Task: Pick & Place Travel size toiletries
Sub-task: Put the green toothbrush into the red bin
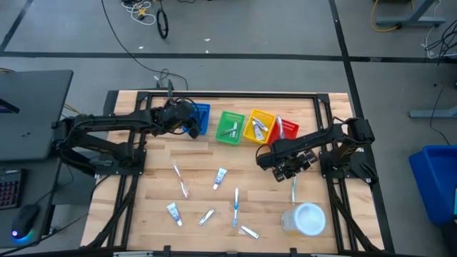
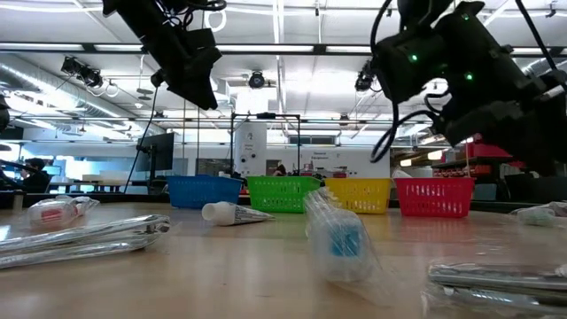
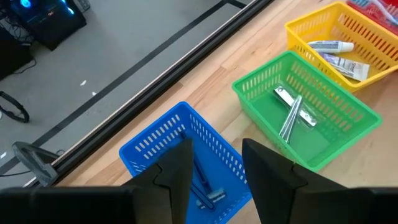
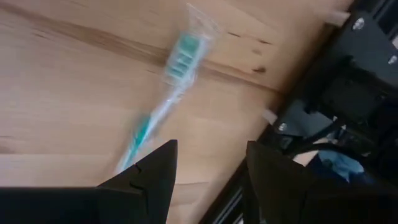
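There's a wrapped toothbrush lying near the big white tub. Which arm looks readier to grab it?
The right one, probably. Its gripper hovers just above that toothbrush, jaws open, and its wrist view shows the brush directly ahead. The left gripper is far off, open over the blue basket.

Looks like robotics lab or open workshop hall to us. Wooden table [image 1: 214,207] in black metal frame sits on grey concrete floor [image 1: 271,28] marked with dark tape lines, loose cables [image 1: 143,11] at 11 o'clock. We spot keyboard and glowing mouse [image 1: 20,232] at 8 o'clock. Low view: exposed ducts [image 2: 53,66], strip lights, monitors, more benches behind.
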Tool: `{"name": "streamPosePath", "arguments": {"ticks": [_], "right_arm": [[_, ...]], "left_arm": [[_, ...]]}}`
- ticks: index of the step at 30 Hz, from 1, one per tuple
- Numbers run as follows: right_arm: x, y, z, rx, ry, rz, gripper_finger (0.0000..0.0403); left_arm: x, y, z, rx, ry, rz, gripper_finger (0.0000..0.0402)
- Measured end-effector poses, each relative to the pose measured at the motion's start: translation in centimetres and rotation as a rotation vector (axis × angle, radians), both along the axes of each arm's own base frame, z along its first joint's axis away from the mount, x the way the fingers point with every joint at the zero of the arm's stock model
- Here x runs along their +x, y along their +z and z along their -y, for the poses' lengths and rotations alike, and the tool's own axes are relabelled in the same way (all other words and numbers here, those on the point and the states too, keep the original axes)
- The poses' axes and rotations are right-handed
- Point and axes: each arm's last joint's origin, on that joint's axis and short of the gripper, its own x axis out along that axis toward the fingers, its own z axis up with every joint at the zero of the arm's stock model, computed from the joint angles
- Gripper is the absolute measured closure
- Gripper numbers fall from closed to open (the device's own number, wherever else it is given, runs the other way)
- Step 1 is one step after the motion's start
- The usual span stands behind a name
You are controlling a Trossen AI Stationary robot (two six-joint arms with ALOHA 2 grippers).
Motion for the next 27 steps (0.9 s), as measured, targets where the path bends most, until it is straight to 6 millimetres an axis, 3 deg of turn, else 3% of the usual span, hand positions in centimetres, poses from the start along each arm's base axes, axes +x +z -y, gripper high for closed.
{"name": "streamPosePath", "arguments": {"ticks": [6,10,16,22,27], "right_arm": [[0.2,-0.5,-0.4,0.034,0.084,0.057,0.0201],[-0.2,0.6,-0.7,0.053,0.188,0.108,0.0199],[-1.5,2.5,-1.0,0.033,0.289,0.360,0.0201],[-4.5,1.8,-0.5,-0.086,0.166,0.519,0.0201],[-5.5,0.4,-0.5,-0.096,0.070,0.592,0.0199]], "left_arm": [[0.0,0.0,0.0,0.003,0.002,0.000,0.0256],[0.0,0.0,0.0,0.002,0.002,-0.001,0.0256],[0.0,0.0,0.0,0.002,0.002,-0.002,0.0256],[0.0,0.0,0.0,0.002,0.002,-0.002,0.0256],[0.0,0.0,0.0,0.002,0.002,-0.001,0.0256]]}}
